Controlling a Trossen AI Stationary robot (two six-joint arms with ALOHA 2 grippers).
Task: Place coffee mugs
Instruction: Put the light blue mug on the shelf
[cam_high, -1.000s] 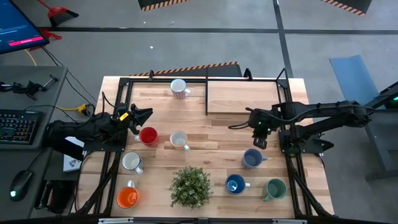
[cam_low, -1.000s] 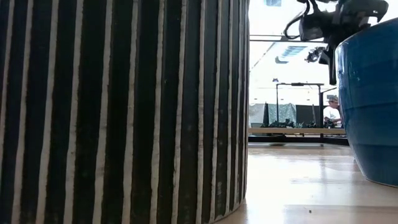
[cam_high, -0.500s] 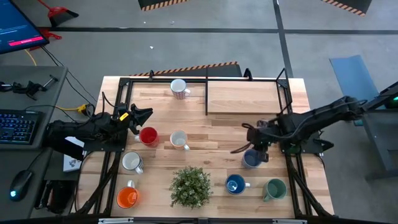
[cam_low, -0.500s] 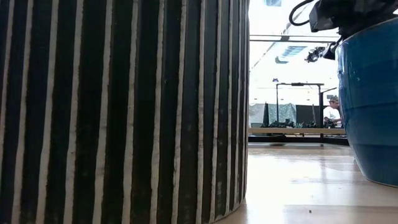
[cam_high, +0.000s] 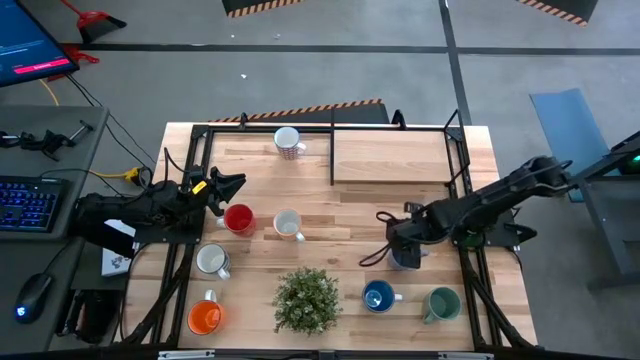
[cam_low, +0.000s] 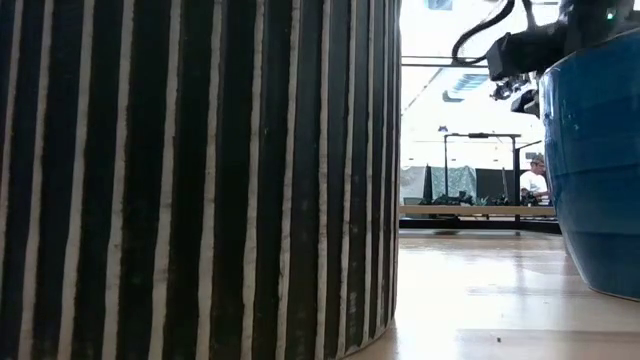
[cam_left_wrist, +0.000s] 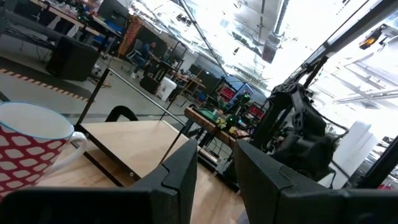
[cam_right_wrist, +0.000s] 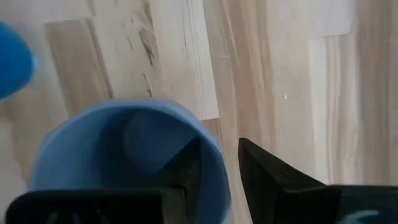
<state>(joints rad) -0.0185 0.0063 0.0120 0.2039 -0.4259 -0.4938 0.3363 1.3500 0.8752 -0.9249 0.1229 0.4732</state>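
Lavender-blue mug (cam_right_wrist: 124, 155): on the bench (cam_high: 380, 215), at about 4 o'clock from bench centre; rim straddled by the right end effector (cam_right_wrist: 214, 165), one finger (cam_right_wrist: 186, 168) inside the cup, the other (cam_right_wrist: 273, 180) outside the wall.
Right end effector: partly open, set over the mug's wall; no lift visible, mug base hidden under the arm in the high view.
Blue mug (cam_high: 378, 296): just beside the lavender-blue mug, toward 6 o'clock.
Green mug (cam_high: 441, 304): near the 5 o'clock corner.
Red mug (cam_high: 238, 218): at 9 o'clock, just off the left end effector (cam_high: 235, 183).
Left end effector: partly open, holding nothing, hovering at the 9 o'clock edge.
White mug (cam_high: 288, 225): beside the red mug, toward centre.
Cream mug (cam_high: 212, 260): at 8 o'clock.
Orange mug (cam_high: 204, 317): at the 7 o'clock corner.
Patterned mug (cam_left_wrist: 28, 149): white with red pattern, at 12 o'clock edge.
Potted plant (cam_high: 306, 298): at 6 o'clock, between cream and blue mugs.
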